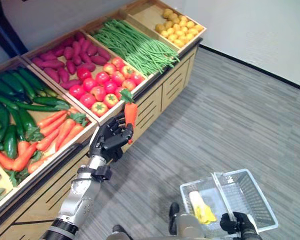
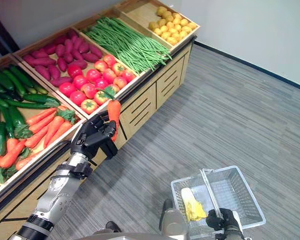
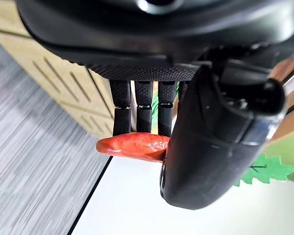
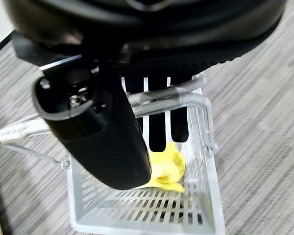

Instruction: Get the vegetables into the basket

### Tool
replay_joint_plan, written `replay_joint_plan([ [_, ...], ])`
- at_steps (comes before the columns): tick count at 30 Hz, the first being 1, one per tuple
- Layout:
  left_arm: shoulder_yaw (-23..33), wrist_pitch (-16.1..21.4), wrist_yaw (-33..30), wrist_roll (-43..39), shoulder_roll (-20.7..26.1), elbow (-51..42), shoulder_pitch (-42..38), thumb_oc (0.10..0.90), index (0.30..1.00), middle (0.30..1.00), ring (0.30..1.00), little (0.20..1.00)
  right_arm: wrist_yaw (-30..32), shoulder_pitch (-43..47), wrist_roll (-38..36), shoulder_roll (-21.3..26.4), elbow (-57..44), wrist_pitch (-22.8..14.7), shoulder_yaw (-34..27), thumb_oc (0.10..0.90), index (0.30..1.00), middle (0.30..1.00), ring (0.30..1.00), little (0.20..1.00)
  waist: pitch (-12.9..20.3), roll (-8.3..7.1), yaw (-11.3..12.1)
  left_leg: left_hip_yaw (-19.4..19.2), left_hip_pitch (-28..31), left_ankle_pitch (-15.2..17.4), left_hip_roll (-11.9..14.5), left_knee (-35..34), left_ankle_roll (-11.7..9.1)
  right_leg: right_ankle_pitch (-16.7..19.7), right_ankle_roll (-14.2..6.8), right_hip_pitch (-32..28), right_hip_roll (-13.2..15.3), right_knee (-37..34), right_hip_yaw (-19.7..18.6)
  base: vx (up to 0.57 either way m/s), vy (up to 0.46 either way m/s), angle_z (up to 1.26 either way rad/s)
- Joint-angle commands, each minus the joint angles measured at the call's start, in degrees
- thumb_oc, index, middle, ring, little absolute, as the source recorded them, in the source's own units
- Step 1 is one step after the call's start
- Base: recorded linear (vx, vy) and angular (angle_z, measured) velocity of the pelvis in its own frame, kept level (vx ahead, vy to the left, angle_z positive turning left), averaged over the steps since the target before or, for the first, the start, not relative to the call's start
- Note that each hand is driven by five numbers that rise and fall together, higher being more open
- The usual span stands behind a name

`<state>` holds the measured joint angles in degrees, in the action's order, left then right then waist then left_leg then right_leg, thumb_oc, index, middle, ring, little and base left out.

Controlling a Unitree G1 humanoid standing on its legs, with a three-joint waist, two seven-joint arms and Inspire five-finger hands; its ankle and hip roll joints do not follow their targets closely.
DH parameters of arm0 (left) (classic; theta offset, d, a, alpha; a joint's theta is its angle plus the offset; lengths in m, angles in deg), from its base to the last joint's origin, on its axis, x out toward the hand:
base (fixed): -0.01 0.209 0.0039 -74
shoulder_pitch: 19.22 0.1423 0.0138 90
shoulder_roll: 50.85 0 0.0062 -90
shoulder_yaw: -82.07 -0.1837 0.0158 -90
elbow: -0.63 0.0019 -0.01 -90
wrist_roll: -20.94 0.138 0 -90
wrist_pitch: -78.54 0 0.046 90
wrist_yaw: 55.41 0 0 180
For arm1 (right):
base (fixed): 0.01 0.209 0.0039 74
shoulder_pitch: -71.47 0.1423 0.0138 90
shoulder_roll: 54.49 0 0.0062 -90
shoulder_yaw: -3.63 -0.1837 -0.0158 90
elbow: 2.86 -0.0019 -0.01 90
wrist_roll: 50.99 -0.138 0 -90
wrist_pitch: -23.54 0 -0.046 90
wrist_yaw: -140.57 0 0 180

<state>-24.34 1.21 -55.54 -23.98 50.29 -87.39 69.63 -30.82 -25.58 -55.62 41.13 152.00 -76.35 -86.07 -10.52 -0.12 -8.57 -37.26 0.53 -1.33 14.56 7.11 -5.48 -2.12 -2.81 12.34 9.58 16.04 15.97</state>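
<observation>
Even, bright indoor light falls from above with only soft shadows under the produce stand (image 1: pixel 155 100) and faint sheen on the tomatoes (image 1: pixel 102 85), while both wrist views show the near hand bulk blurred and the striped floor (image 3: pixel 34 161) smeared.

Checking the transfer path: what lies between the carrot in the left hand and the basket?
In the left eye view, only bare grey floor separates the carrot, held by the left hand, from the basket, held by the right hand.
</observation>
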Motion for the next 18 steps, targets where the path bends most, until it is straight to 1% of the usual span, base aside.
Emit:
replay_joint_plan([
  [1,1.3,5.2,1.7,-0.1,-0.3,-8.0,-6.1,0.400,0.300,0.300,0.300,0.300,2.8,-1.2,-3.0,3.9,-0.2,-2.8,-2.3,0.400,0.300,0.300,0.300,0.300,-1.7,-0.48,-0.9,5.4,-2.3,-1.9,4.3,5.9,-3.8,-2.6,-2.8,-6.3,0.1,-3.3,-2.0,0.01,-0.107,-0.08],
  [2,1.3,5.2,1.7,-0.1,-0.4,-8.0,-6.2,0.400,0.300,0.300,0.300,0.300,2.8,-1.2,-3.0,3.9,-0.2,-2.8,-2.4,0.400,0.300,0.300,0.300,0.300,-1.7,-0.41,-0.8,5.5,-2.3,-1.9,4.4,5.9,-3.9,-2.7,-2.7,-6.3,0.1,-3.2,-2.0,0.02,-0.067,-0.12],
  [3,1.0,5.4,1.7,0.1,-0.6,-7.7,-6.4,0.400,0.300,0.300,0.300,0.300,2.9,-1.0,-3.2,4.3,0.2,-2.9,-2.5,0.400,0.300,0.300,0.300,0.300,-2.0,-0.22,-0.9,6.9,-2.6,-2.7,4.6,6.9,-4.3,-2.9,-2.3,-6.1,-0.6,-3.0,-3.2,0.00,-0.067,-0.14],
  [4,0.7,5.6,1.7,0.4,-0.7,-7.6,-7.0,0.400,0.300,0.300,0.300,0.300,3.1,-0.5,-3.3,4.8,0.6,-2.8,-2.7,0.400,0.300,0.300,0.300,0.300,-2.4,-0.09,-0.7,9.4,-3.4,-2.7,4.3,8.7,-4.4,-3.2,-2.1,-5.8,-1.1,-2.6,-4.4,-0.07,-0.067,-0.28],
  [5,0.4,5.9,1.5,0.7,-0.6,-8.0,-7.5,0.400,0.300,0.300,0.300,0.300,3.5,0.4,-3.4,5.6,1.4,-2.6,-2.7,0.400,0.300,0.300,0.300,0.300,-2.9,0.20,0.0,13.2,-4.8,-4.4,2.9,8.8,-3.4,-2.1,-1.6,-5.2,-1.8,-3.4,-5.5,-0.07,0.006,-0.56],
  [6,0.2,6.0,1.4,0.9,-0.8,-8.0,-7.6,0.400,0.300,0.300,0.300,0.300,3.8,1.5,-3.3,6.5,2.5,-2.5,-2.6,0.400,0.300,0.300,0.300,0.300,-3.0,0.38,1.1,19.7,-6.3,-4.1,-0.4,7.5,-2.8,-1.6,-1.9,-5.0,-1.9,-4.5,-7.4,-0.05,0.044,-0.77],
  [7,0.3,6.1,1.1,1.4,-1.0,-8.0,-7.7,0.400,0.300,0.300,0.300,0.300,4.1,2.2,-3.2,6.6,3.2,-2.3,-2.4,0.400,0.300,0.300,0.300,0.300,-3.1,0.20,1.8,23.9,-7.7,-2.7,-2.5,5.9,-2.1,-1.2,-2.3,-5.2,-1.8,-5.4,-8.7,0.07,0.072,-0.84],
  [8,0.3,6.4,0.7,2.1,-0.9,-8.0,-7.6,0.400,0.300,0.300,0.300,0.300,4.4,3.1,-3.5,7.1,3.3,-2.5,-2.3,0.400,0.300,0.300,0.300,0.300,-3.2,-0.23,2.6,28.8,-8.7,-0.9,-4.7,3.6,-1.5,-0.8,-2.9,-5.3,-2.0,-6.2,-11.0,0.15,0.085,-0.89],
  [9,0.4,6.8,0.4,2.9,-0.9,-8.1,-7.5,0.400,0.300,0.300,0.300,0.300,4.6,4.0,-3.7,7.5,4.2,-2.6,-2.0,0.400,0.300,0.300,0.300,0.300,-3.2,-0.28,3.9,35.6,-10.4,-1.6,-5.6,-0.2,-1.5,-0.3,-3.6,-5.3,-2.6,-7.0,-14.6,0.19,0.117,-1.09],
  [10,0.3,7.1,0.2,3.5,-0.8,-8.0,-7.5,0.400,0.300,0.300,0.300,0.300,4.7,4.4,-3.5,7.7,4.4,-2.7,-1.6,0.400,0.300,0.300,0.300,0.300,-3.2,-0.24,4.5,38.7,-11.8,-3.1,-5.7,-1.3,-1.7,-0.4,-3.8,-5.1,-2.8,-6.5,-16.2,0.21,0.167,-1.14],
  [11,0.6,7.7,-0.3,4.2,-0.7,-8.2,-7.4,0.400,0.300,0.300,0.300,0.300,4.9,5.1,-3.3,8.1,4.5,-2.9,-0.9,0.400,0.300,0.300,0.300,0.300,-3.5,-0.13,5.5,44.1,-13.3,-4.7,-6.1,-2.8,-2.0,-0.8,-3.9,-5.3,-3.2,-6.1,-18.7,0.19,0.181,-1.29],
  [12,0.8,7.9,-0.5,4.5,-0.5,-8.4,-7.3,0.400,0.300,0.300,0.300,0.300,4.8,5.8,-3.1,8.2,4.7,-3.1,-0.3,0.400,0.300,0.300,0.300,0.300,-3.4,0.16,6.2,48.1,-13.9,-5.5,-6.8,-4.5,-2.1,-1.2,-4.0,-5.3,-3.7,-5.8,-20.9,0.19,0.210,-1.00],
  [13,1.2,8.0,-0.5,4.8,-0.4,-8.8,-7.0,0.400,0.300,0.300,0.300,0.300,4.8,6.1,-2.9,8.2,4.9,-3.2,0.0,0.400,0.300,0.300,0.300,0.300,-3.1,0.34,6.6,50.3,-14.2,-5.7,-7.3,-4.8,-2.4,-1.4,-4.1,-5.7,-3.9,-5.8,-22.8,0.24,0.298,-1.52],
  [14,1.6,7.9,0.3,4.4,-0.2,-8.7,-6.2,0.400,0.300,0.300,0.300,0.300,4.2,5.9,-2.9,7.6,5.1,-3.4,0.2,0.400,0.300,0.300,0.300,0.300,-2.3,-0.08,6.3,48.0,-13.1,-4.5,-7.8,-4.7,-2.0,-1.7,-4.5,-6.3,-3.4,-5.8,-24.4,0.18,0.234,-1.36],
  [15,1.6,7.9,0.4,4.4,-0.1,-8.7,-6.2,0.400,0.300,0.300,0.300,0.300,4.2,5.8,-2.9,7.5,5.1,-3.4,0.2,0.400,0.300,0.300,0.300,0.300,-2.4,-0.17,6.4,47.7,-13.0,-4.5,-7.8,-4.7,-2.0,-1.7,-4.5,-6.3,-3.3,-5.8,-24.6,0.23,0.359,-1.57],
  [16,0.7,7.7,1.2,4.0,0.1,-8.2,-6.0,0.400,0.300,0.300,0.300,0.300,4.0,4.9,-3.5,6.9,5.0,-3.4,-0.6,0.400,0.300,0.300,0.300,0.300,-1.4,-0.74,5.7,44.9,-11.8,-4.2,-8.1,-5.6,-1.3,-0.7,-5.6,-6.4,-1.8,-6.7,-25.6,0.12,0.200,-1.21],
  [17,0.7,7.7,1.2,4.0,0.1,-8.2,-6.0,0.400,0.300,0.300,0.300,0.300,4.0,4.9,-3.5,6.9,4.9,-3.4,-0.6,0.400,0.300,0.300,0.300,0.300,-1.4,-0.80,5.8,44.8,-11.7,-4.2,-8.2,-5.7,-1.3,-0.7,-5.7,-6.4,-1.8,-6.7,-25.7,0.16,0.319,-1.26],
  [18,0.2,7.8,1.2,4.2,0.6,-8.0,-6.2,0.400,0.300,0.300,0.300,0.300,3.9,4.7,-4.0,6.5,4.7,-3.4,-0.9,0.400,0.300,0.300,0.300,0.300,-0.9,-1.29,5.4,43.7,-11.5,-3.5,-9.1,-5.5,-0.5,0.2,-6.4,-6.1,-0.6,-7.1,-26.5,0.07,0.212,-0.57],
])
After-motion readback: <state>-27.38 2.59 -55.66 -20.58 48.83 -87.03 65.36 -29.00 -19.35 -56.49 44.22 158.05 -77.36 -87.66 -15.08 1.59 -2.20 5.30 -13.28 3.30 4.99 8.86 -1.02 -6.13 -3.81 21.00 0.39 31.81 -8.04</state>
